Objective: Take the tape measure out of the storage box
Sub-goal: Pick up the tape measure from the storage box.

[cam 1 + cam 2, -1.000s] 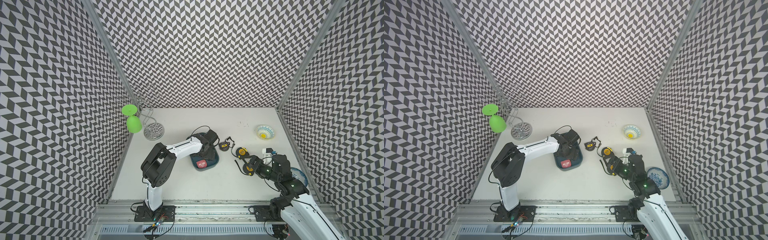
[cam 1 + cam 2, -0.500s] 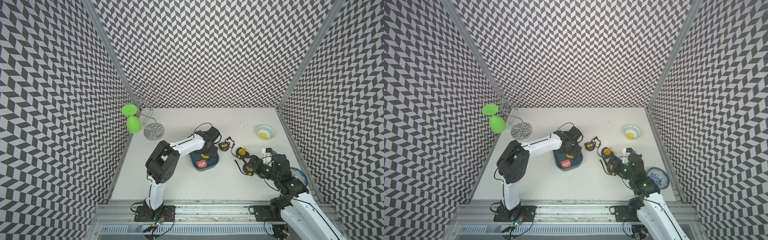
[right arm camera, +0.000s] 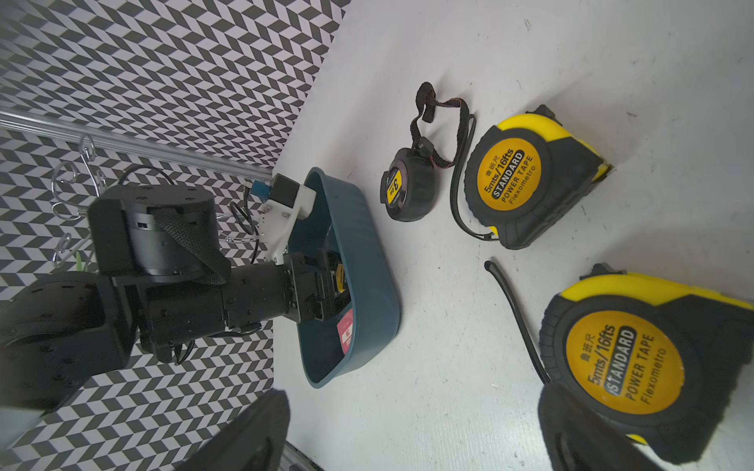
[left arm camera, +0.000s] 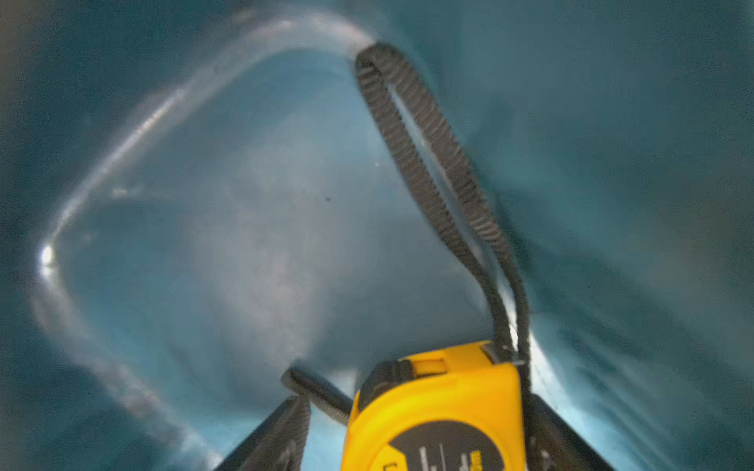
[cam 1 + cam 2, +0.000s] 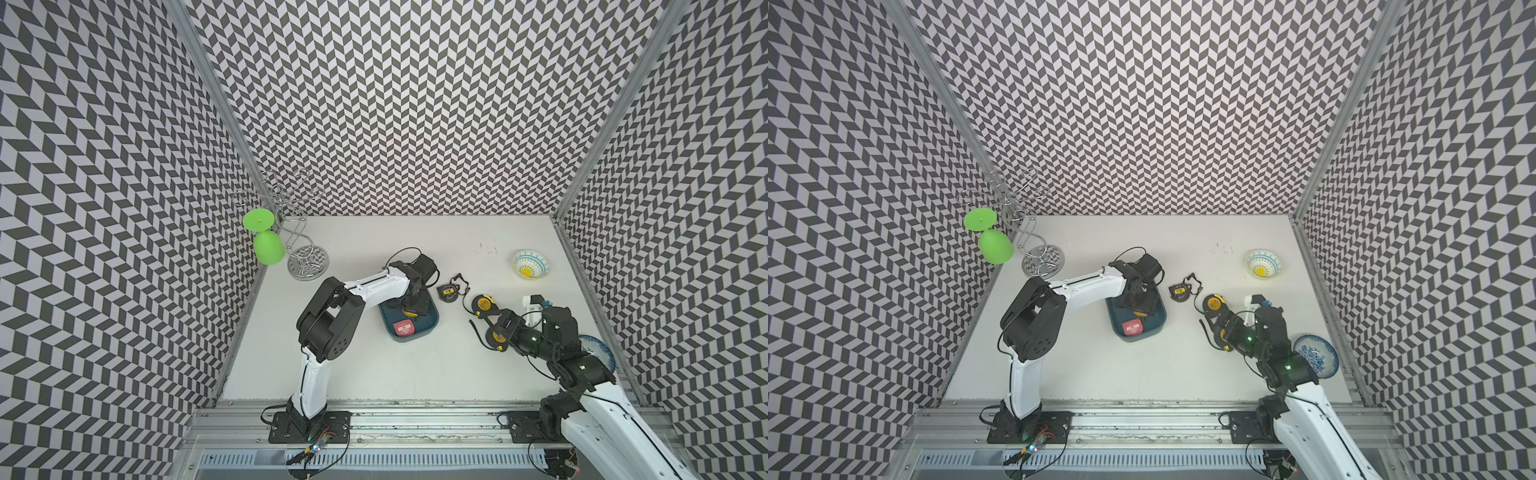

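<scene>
The dark teal storage box [image 5: 432,322] [image 5: 1160,321] [image 3: 367,253] lies mid-table. My left gripper [image 5: 411,305] [image 5: 1140,305] reaches down into its far half. In the left wrist view the left gripper [image 4: 416,407] is open around a yellow tape measure [image 4: 440,407] with a black strap. One finger touches the case and a gap shows at the other. A red tape measure [image 5: 404,328] [image 3: 346,330] lies in the box's near half. My right gripper [image 5: 498,330] [image 3: 408,440] hangs open at the right, nothing between its fingers, beside a yellow-and-black tape measure [image 3: 628,367].
On the table right of the box lie a small black tape measure [image 5: 448,291] [image 3: 404,189] and another yellow-and-black one [image 5: 483,304] [image 3: 526,179]. A patterned bowl [image 5: 531,264] sits far right and a blue plate [image 5: 1315,355] under the right arm. A wire rack [image 5: 307,262] with a green glass [image 5: 268,245] stands far left.
My left gripper has gone down into the far half of the box and its jaws have narrowed round the yellow tape measure. The right arm has not moved.
</scene>
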{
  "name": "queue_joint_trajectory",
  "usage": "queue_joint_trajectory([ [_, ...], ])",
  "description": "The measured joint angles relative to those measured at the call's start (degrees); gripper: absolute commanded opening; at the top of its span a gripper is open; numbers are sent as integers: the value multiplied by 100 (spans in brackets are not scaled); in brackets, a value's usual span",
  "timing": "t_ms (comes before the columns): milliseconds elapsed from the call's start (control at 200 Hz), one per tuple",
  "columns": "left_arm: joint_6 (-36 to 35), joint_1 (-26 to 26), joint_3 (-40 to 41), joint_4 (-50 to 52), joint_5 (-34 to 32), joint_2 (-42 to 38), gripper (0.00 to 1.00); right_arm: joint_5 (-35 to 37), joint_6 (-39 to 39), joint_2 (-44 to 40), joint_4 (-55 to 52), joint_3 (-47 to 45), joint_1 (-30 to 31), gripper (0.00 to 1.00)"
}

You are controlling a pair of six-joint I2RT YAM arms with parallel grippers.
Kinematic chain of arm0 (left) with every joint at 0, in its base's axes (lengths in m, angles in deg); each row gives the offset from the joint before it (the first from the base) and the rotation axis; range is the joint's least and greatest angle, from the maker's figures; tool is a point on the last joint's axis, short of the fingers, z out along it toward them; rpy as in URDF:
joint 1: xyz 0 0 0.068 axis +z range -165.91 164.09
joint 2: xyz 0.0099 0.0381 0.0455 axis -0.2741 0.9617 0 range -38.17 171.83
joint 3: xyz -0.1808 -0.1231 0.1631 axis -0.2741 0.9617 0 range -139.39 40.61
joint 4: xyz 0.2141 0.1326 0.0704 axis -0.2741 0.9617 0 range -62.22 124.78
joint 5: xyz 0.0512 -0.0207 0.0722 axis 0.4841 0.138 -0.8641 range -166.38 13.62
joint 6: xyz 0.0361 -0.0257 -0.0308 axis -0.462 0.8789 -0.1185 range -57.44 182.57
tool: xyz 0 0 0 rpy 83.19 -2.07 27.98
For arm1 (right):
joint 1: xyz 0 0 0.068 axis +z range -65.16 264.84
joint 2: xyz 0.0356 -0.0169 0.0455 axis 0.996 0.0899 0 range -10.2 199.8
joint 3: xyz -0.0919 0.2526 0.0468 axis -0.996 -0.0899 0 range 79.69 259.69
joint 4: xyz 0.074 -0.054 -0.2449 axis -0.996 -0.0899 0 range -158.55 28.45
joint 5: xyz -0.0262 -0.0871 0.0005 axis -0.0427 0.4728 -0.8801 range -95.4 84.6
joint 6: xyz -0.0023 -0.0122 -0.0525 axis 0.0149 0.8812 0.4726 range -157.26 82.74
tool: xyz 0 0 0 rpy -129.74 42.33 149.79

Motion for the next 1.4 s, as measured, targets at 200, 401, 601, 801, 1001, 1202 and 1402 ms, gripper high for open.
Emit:
queue_joint_trajectory([
  [200,-57,4,-2,-7,0,0,54,-4,0,28,13,0,0,100],
  [401,-15,11,-2,-2,7,-7,29,-81,2,31,11,0,0,100],
  [601,173,26,-2,164,37,-289,25,-271,57,199,9,120,0,100],
  [801,505,28,-42,328,162,-1054,25,-374,146,284,81,256,85,100],
  [1001,852,31,-352,472,315,-1469,20,-387,155,391,332,278,450,100],
  [1202,1421,24,-439,455,699,-1759,10,-101,127,612,874,393,1351,100],
  [1402,2269,-96,-365,15,1152,-1998,2,396,111,970,1694,544,2234,100],
])
